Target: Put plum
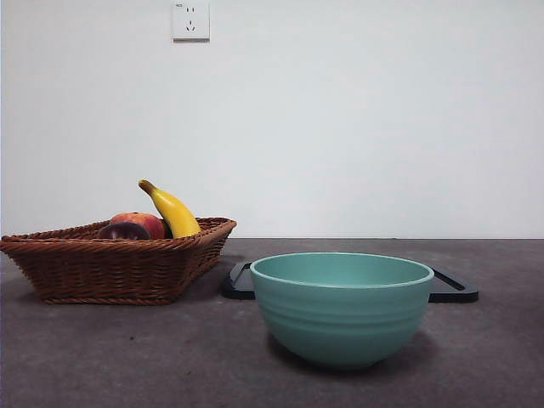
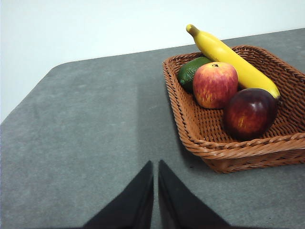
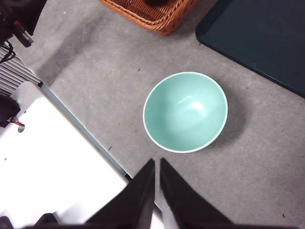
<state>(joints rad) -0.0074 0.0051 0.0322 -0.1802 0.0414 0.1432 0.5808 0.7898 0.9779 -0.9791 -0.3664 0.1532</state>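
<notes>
Right gripper (image 3: 157, 164) fingers together above table, near teal bowl (image 3: 185, 112).

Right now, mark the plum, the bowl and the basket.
plum (image 2: 250, 113), left wrist view, middle of its glossy dark skin.
bowl (image 3: 185, 111), right wrist view, inside bottom.
basket (image 1: 110, 268), front view, woven front wall.

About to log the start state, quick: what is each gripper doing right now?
Left gripper: closed, holding nothing, short of the basket.
Right gripper: closed, empty, above the bowl.

Glossy plum (image 2: 249, 113) in a woven wicker basket (image 2: 228, 151); bowl (image 1: 342, 308) seemingly smooth glazed ceramic.
</notes>
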